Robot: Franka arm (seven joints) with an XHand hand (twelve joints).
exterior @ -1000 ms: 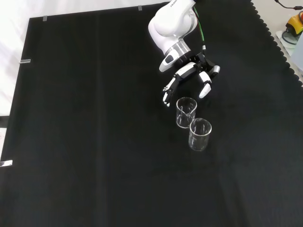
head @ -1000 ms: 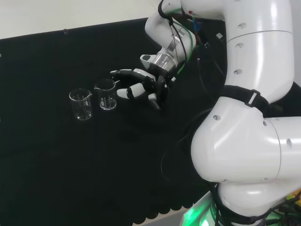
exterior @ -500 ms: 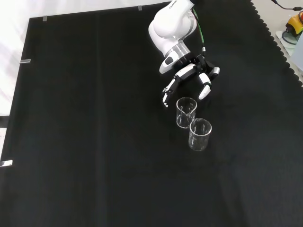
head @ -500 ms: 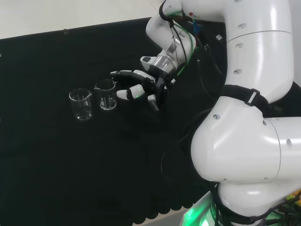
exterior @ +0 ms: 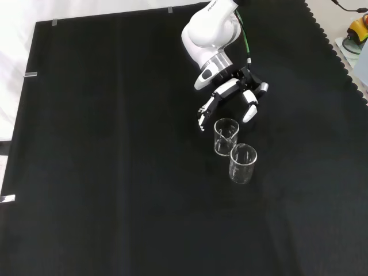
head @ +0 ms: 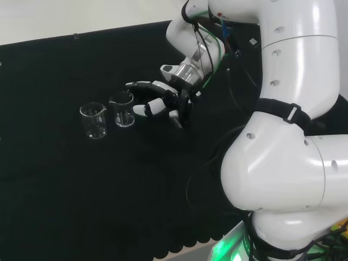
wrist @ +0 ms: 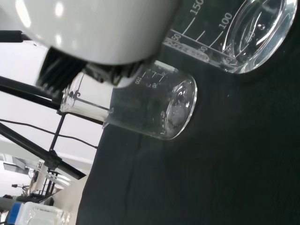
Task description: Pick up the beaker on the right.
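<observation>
Beaker pickup is at the approach step: the hand (head: 157, 100) hovers with fingers spread and nothing held, fingertips just beside the right-hand beaker (head: 123, 110) in the head view. Next, I judge, the fingers must straddle and close round it without knocking the neighbouring beaker (head: 94, 120). It stands upright on the black cloth (head: 65, 179), clear, graduated, apparently empty.

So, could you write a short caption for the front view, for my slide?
Open hand poised just behind the farther of two clear beakers on black cloth.
</observation>
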